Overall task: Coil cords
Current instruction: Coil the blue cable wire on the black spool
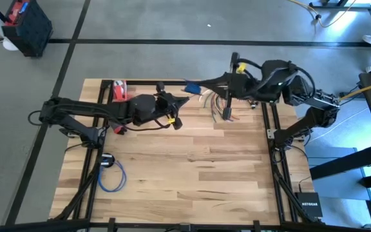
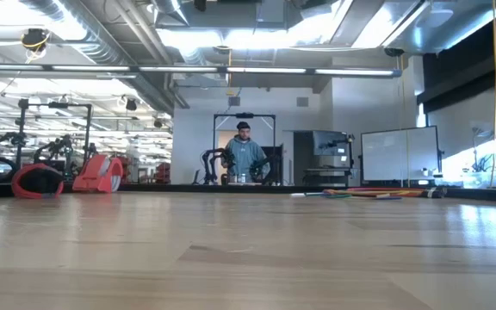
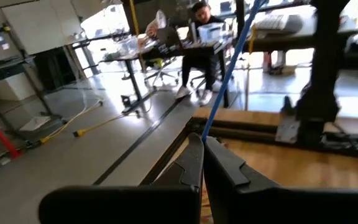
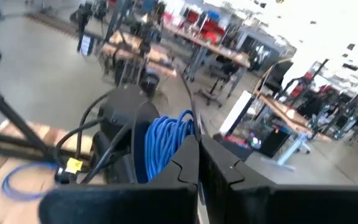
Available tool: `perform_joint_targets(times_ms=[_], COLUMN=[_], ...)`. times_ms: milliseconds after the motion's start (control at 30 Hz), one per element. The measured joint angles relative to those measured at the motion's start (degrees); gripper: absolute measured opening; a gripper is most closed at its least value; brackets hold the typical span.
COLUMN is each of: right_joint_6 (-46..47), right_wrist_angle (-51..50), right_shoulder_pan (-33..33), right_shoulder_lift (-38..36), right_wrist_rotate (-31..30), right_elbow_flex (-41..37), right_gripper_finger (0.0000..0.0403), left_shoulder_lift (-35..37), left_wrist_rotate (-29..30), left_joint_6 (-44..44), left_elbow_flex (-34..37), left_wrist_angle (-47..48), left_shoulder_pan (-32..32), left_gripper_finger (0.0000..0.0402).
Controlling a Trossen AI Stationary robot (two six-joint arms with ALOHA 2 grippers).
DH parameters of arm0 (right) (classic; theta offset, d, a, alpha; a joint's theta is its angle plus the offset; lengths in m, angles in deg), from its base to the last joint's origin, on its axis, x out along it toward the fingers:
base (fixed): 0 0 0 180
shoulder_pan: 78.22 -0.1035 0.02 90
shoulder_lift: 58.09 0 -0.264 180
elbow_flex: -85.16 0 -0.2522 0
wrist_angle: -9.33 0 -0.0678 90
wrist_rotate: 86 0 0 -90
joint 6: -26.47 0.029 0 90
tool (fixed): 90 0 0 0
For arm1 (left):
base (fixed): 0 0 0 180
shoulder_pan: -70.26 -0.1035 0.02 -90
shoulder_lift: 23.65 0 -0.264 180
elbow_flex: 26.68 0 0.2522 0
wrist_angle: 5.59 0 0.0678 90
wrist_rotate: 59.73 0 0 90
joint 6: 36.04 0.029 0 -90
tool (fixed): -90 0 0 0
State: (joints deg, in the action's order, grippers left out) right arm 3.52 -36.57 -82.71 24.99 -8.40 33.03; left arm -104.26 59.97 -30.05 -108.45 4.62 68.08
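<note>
Both grippers are clamped on one blue cord above the far half of the wooden table (image 1: 192,174): the left gripper (image 3: 202,142) has its fingers pressed together on a taut blue strand (image 3: 229,62) that rises away from its tips, while the right gripper (image 4: 197,142), fingers likewise closed, pinches the same cord just beside a thick coiled bundle of blue cord (image 4: 163,146). From above, the left gripper (image 1: 184,98) and the right gripper (image 1: 201,86) nearly meet near the table's far edge, the blue bundle (image 1: 191,89) held between them, well above the wood. Just right of the bundle, a loose tangle of red, orange and white cords (image 1: 221,106) lies spread on the boards below the right arm, close enough to crowd any low movement there. A second blue cord (image 1: 111,177), in a loose loop, rests well apart near the left edge, beside a small black box (image 1: 106,160). A red object (image 1: 120,90) sits at the far left corner behind the left arm. The near half of the tabletop is bare wood, bounded by the black frame rails (image 1: 275,161) on both sides; a black Netgear unit (image 1: 309,207) sits outside the right rail. In the room beyond, a person (image 2: 244,155) stands at a distant workstation.
</note>
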Motion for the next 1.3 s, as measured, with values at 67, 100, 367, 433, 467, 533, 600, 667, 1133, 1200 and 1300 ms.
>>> perform_joint_targets(times_ms=[67, 100, 367, 433, 467, 533, 600, 667, 1133, 1200, 1300], right_joint_6=[0.0, 0.0, 0.7, 1.6, 1.9, 3.1, 3.7, 3.7, 1.5, 1.5, 1.5], right_wrist_angle=[-2.9, -4.6, -18.7, -22.4, -24.3, -27.5, -29.0, -30.1, -24.2, -20.7, -16.2], right_shoulder_pan=[0.0, 0.0, -0.1, -0.1, -0.1, -0.1, -0.1, -0.1, 6.0, 7.0, 7.8], right_shoulder_lift=[0.2, 0.2, 0.2, 0.5, 0.8, 1.5, 2.2, 2.9, 12.7, 14.1, 15.2], right_wrist_rotate=[-0.7, -1.2, -1.9, -2.9, -3.9, -4.5, -5.4, -8.3, -12.5, -12.5, -10.1], right_elbow_flex=[0.0, 0.0, 0.0, 0.0, 0.0, 0.0, 0.0, 0.0, -0.1, -0.1, -0.1], right_gripper_finger=[0.0005, 0.0005, 0.0005, 0.0005, 0.0005, 0.0005, 0.0005, 0.0005, 0.0005, 0.0005, 0.0005], left_shoulder_lift=[-0.1, -0.1, 1.0, 2.1, 2.7, 4.2, 5.9, 7.9, 11.7, 11.2, 10.0], left_wrist_rotate=[2.0, 2.5, 3.9, 4.2, 4.3, 4.2, 4.1, 3.9, 2.2, 1.1, 0.8], left_joint_6=[-1.1, -1.5, -2.5, -2.6, -2.6, -2.6, -3.5, -4.9, -6.0, -5.9, -5.6], left_elbow_flex=[0.0, 0.0, 0.1, 0.1, 0.1, 0.1, 0.1, 0.1, 0.0, 0.0, 0.0], left_wrist_angle=[1.6, 2.4, 5.6, 5.9, 6.3, 8.0, 10.1, 11.3, 7.9, 6.9, 6.4], left_shoulder_pan=[-0.6, -0.9, -2.3, -2.4, -2.4, -2.2, -1.9, -1.4, 4.7, 5.1, 5.6], left_gripper_finger=[0.0000, 0.0000, 0.0000, 0.0000, 0.0000, 0.0000, 0.0000, 0.0000, 0.0000, 0.0000, 0.0000])
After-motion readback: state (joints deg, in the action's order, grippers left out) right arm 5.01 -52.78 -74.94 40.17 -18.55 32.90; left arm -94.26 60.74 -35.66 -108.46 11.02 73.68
